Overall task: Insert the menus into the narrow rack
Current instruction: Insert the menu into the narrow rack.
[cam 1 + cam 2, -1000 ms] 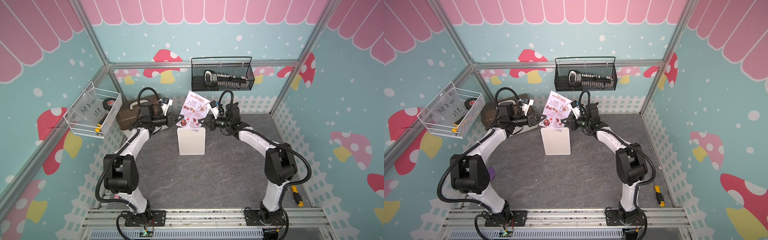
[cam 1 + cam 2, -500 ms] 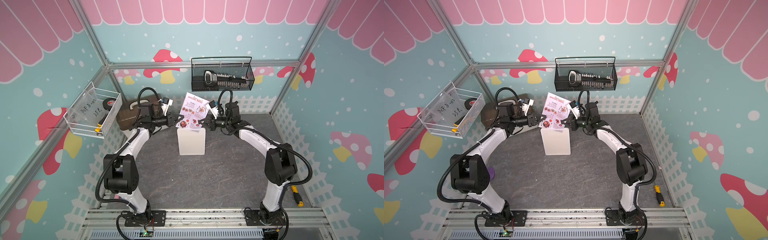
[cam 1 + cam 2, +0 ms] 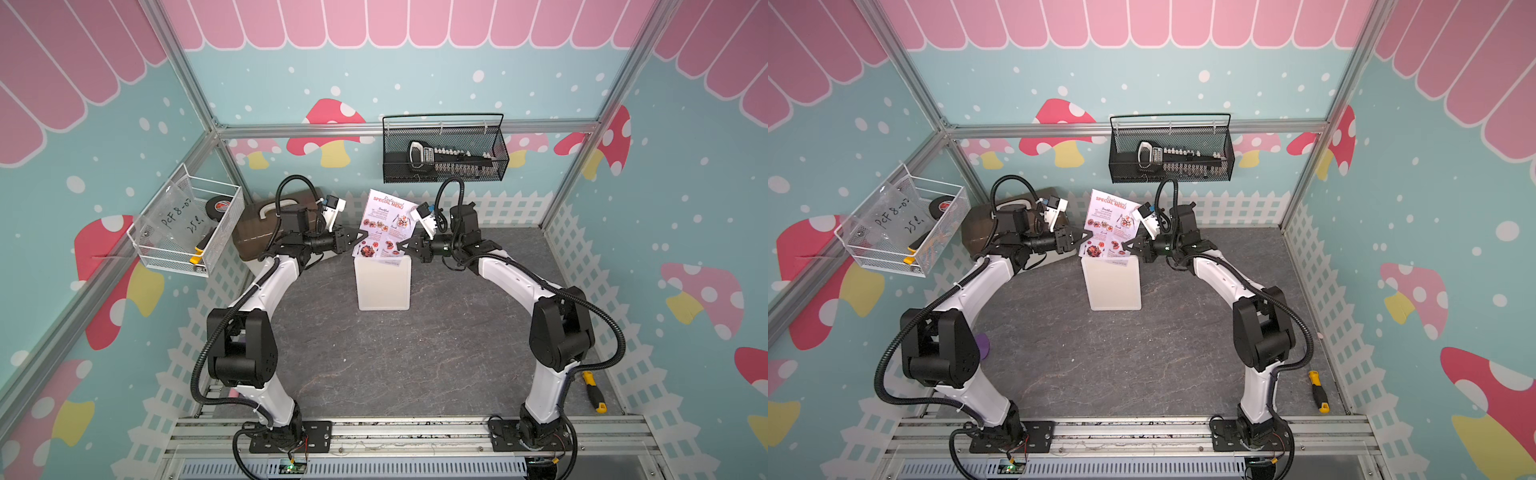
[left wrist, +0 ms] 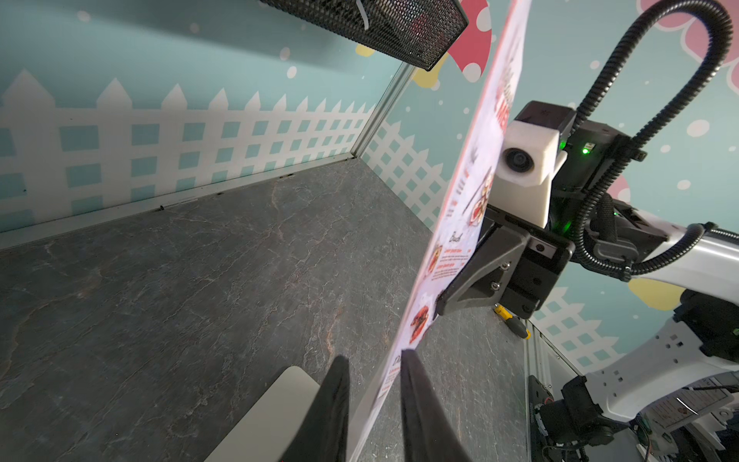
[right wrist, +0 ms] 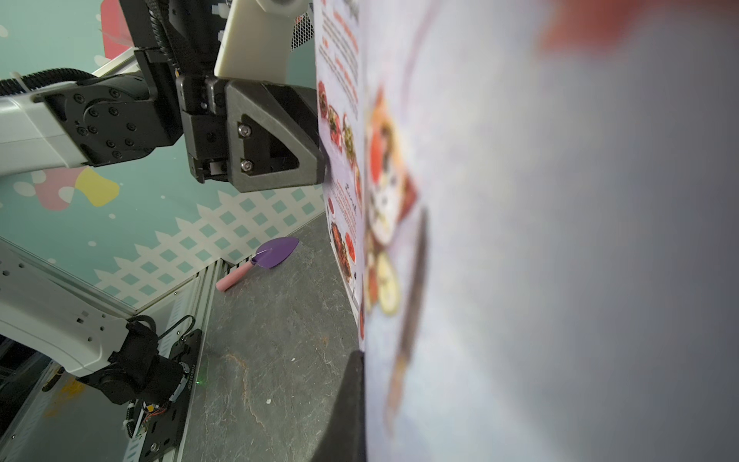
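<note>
Top views, progress: I see the menu [image 3: 384, 226] tilted upright, its lower edge at the mouth of the rack [image 3: 382, 286]. Most of the sheet is outside, so I judge insertion barely begun.
Top views, room: grey desk [image 3: 415, 353], walled booth.
Left wrist: left jaws slightly apart astride one menu edge.
Right wrist: right jaws clamped on the opposite edge; the sheet is blurred.
</note>
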### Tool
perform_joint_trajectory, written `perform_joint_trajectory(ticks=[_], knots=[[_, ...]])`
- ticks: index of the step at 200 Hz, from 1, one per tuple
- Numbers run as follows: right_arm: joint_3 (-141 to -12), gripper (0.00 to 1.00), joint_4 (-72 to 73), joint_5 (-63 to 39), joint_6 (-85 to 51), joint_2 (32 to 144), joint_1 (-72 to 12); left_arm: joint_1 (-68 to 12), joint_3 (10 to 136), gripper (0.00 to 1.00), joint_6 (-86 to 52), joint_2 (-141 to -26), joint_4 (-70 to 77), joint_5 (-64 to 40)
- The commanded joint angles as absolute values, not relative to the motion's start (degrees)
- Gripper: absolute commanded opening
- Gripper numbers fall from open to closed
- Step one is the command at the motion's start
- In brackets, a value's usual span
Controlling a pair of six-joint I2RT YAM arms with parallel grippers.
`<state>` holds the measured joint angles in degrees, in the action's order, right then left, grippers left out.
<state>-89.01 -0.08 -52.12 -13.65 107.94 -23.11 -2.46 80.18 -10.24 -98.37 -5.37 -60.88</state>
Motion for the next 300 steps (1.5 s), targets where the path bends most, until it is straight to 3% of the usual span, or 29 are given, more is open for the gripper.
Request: perform_joint_trajectory(ticks=[1, 300], knots=[[-91.01, 0.01, -2.91, -53.21, -10.43, 107.75, -22.68, -2.89, 81.65, 0.24, -8.63, -98.99, -6.51, -61.35], [-96.87, 0.02, -19.13, -53.18, -1.79, 106.70, -21.35, -3.40, 81.91, 0.30, -6.60, -98.09, -9.07, -60.14]])
